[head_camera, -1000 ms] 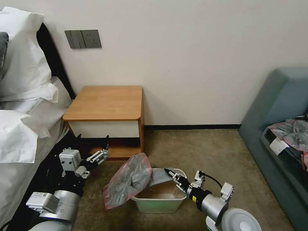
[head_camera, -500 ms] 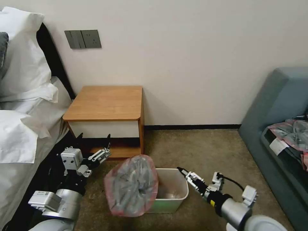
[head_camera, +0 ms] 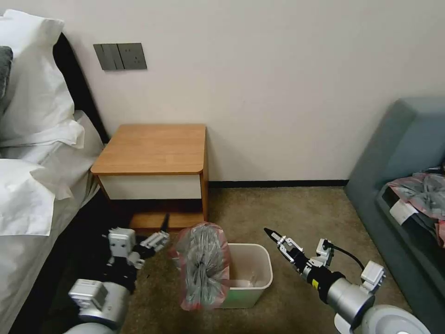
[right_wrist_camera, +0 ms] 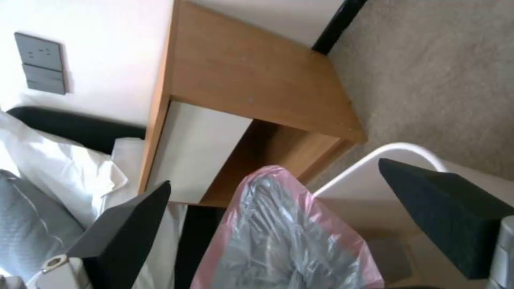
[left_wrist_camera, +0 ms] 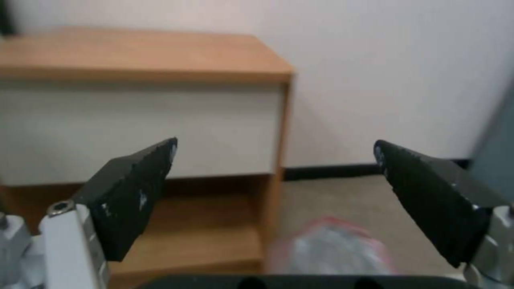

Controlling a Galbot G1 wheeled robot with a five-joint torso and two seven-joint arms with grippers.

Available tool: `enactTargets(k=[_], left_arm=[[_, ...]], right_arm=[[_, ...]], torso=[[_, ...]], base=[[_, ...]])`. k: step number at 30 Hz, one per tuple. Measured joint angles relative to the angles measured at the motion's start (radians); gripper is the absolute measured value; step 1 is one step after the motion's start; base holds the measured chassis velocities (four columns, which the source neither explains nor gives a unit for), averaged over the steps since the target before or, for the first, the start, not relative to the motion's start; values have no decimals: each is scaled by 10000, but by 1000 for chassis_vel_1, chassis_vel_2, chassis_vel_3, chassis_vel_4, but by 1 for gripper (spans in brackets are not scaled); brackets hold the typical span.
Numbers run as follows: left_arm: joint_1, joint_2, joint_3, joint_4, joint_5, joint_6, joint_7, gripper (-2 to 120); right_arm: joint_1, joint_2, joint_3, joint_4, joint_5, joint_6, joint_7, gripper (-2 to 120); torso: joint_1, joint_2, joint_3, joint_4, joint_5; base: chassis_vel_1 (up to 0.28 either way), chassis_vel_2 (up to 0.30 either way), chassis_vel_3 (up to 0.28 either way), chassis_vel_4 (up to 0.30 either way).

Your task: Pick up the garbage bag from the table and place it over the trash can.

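Observation:
The garbage bag, wrinkly grey with a pinkish rim, hangs bunched over the left rim of the trash can on the carpet, in front of the table. No gripper holds it. My left gripper is open just left of the bag, fingers spread wide, with the bag low ahead and the table behind. My right gripper is open, up and to the right of the bin. Its wrist view looks down on the bag, the bin's rim and the table.
A bed with white pillows runs along the left, close to my left arm. A teal sofa on the right carries a pink-and-grey bundle with a white tag. Bare carpet lies between the table and the sofa.
My right gripper let go of the bag and drew back to the right, out of the bin. The bag slumped onto the bin's left rim. My left gripper moved right, closer to the bag.

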State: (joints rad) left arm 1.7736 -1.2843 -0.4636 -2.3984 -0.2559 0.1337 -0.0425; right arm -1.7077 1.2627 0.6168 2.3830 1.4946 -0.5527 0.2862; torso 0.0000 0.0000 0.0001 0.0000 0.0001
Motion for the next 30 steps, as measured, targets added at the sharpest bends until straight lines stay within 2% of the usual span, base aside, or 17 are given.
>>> enactTargets(k=[5, 10, 14, 16, 20, 23, 24, 26, 30], left_arm=[[-218, 177, 1082, 3, -57, 330, -64, 96], [-457, 355, 1779, -46, -221, 798, -168, 95], [-673, 504, 2523, 294, -246, 867, -265, 94], [-808, 517, 2895, 582, -252, 928, -346, 89], [-868, 513, 3171, 850, -134, 1113, -499, 83], [-836, 488, 3354, 1229, 343, 1335, -1407, 74], [-836, 488, 3354, 1229, 343, 1335, -1407, 74], [-799, 455, 3295, 1344, 408, 1452, -2244, 70], [-806, 418, 3187, 1417, 366, 1518, -2685, 68]], right_arm=[[-38, -111, 44, -34, -70, 19, -6, 100], [-178, -101, 97, -29, -134, 44, 2, 100], [-329, 71, 5, -24, -383, 90, -8, 100], [-425, 227, -146, -24, -559, 151, -35, 100], [-458, 315, -272, -24, -644, 174, -70, 100], [-322, 394, -412, -89, -726, 182, -72, 100], [-322, 394, -412, -89, -726, 182, -72, 100], [-228, 422, -464, -200, -784, 183, -75, 100], [-188, 451, -494, -318, -824, 183, -100, 100]], torso=[[0, 0, 0, 1, 1], [0, 0, 0, 0, 1], [0, 0, 0, -1, -1], [0, 0, 0, -1, -1], [0, 0, -1, -1, -2], [0, 0, -1, 0, -2], [0, 0, -1, 0, -2], [0, 0, -1, 1, -1], [0, 0, -1, 0, -1]], base=[[0, 0, 0, 0], [0, 0, 0, 0], [0, 0, 0, 0], [0, 0, 0, 0], [0, 0, 0, 0], [0, 0, 0, 0], [0, 0, 0, 0], [0, 0, 0, 0], [0, 0, 0, 0]])
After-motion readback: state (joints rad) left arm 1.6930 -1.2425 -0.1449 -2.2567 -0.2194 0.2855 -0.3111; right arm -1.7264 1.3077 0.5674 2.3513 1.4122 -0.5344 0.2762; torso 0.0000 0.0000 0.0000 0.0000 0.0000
